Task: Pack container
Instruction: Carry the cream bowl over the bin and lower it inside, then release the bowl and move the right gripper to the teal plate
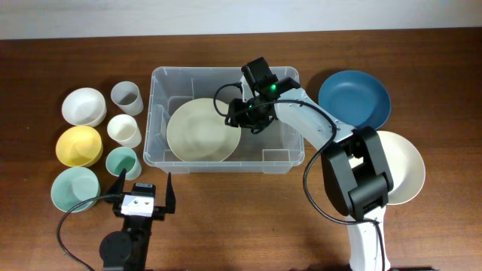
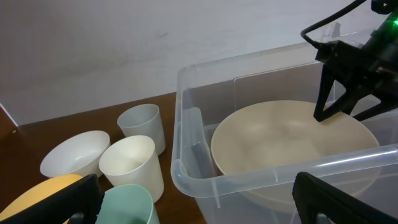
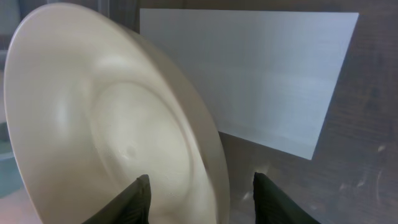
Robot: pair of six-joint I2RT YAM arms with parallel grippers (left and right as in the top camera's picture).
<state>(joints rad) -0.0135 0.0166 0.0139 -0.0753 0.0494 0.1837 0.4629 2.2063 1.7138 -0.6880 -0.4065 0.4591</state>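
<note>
Your left gripper (image 1: 144, 182) has its fingers spread wide and empty, with the container (image 1: 226, 165) just ahead of the tips. The clear bin looks light, with slick, thin walls that may flex, so take hold at the stiffer rim. Inside it, the plate (image 1: 202, 132) has its edge between the right gripper's (image 3: 204, 196) parted fingers, which don't appear to pinch it.
</note>
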